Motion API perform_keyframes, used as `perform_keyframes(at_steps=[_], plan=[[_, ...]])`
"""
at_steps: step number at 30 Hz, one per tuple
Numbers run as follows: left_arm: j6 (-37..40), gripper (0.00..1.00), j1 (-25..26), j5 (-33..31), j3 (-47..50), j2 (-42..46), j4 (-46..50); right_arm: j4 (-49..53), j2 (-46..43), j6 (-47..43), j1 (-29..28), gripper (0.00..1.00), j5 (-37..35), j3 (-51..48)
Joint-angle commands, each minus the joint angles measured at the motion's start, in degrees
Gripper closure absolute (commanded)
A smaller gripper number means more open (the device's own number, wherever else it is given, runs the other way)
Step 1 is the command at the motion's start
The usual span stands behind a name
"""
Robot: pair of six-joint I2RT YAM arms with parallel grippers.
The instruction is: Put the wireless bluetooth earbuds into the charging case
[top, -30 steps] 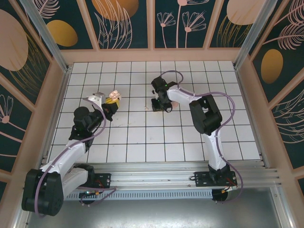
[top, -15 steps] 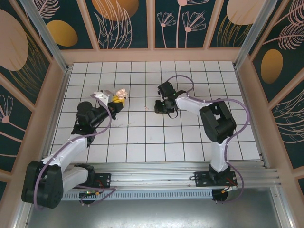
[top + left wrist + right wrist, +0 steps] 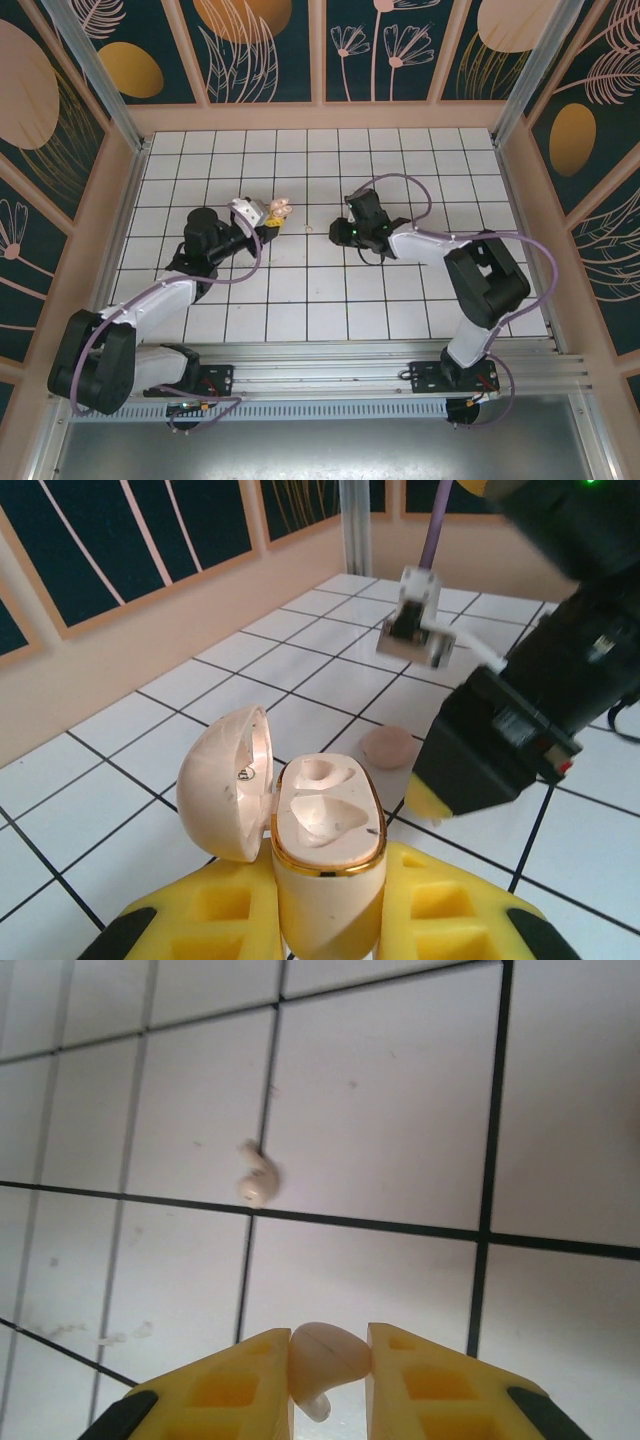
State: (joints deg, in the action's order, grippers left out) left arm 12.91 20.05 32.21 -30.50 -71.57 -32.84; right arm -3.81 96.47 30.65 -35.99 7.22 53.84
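The right gripper [image 3: 330,1372] pinches one earbud [image 3: 322,1352], seemingly by its head alone, so it may twist and miss the open charging case [image 3: 325,830] clamped in the left gripper [image 3: 268,214] at its nine o'clock; the second earbud [image 3: 257,1175] lies loose at eleven in the right wrist view.

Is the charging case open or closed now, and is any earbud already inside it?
Open and empty: the charging case has its lid swung to the left, and both moulded wells are bare.
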Motion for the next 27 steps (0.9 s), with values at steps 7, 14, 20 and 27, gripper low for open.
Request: perform_keyframes(at_steps=[7,14,20,27], plan=[[8.8,0.92,2.1,0.5,-0.1,-3.7,-4.7,-24.8,-12.5,1.0,-3.4,0.78,-5.0,-11.4],[13.4,0.92,2.8,2.1,2.2,-4.1,-9.9,-36.9,-17.3,-5.0,-8.5,0.78,-7.8,-16.4],[14.0,0.92,3.1,3.1,4.1,-3.5,-13.9,-46.4,-17.6,-7.7,-11.3,0.78,-8.7,-18.8],[13.3,0.92,3.2,3.5,4.4,-2.4,-14.8,-51.4,-13.1,-7.3,-12.3,0.78,-8.4,-16.2]])
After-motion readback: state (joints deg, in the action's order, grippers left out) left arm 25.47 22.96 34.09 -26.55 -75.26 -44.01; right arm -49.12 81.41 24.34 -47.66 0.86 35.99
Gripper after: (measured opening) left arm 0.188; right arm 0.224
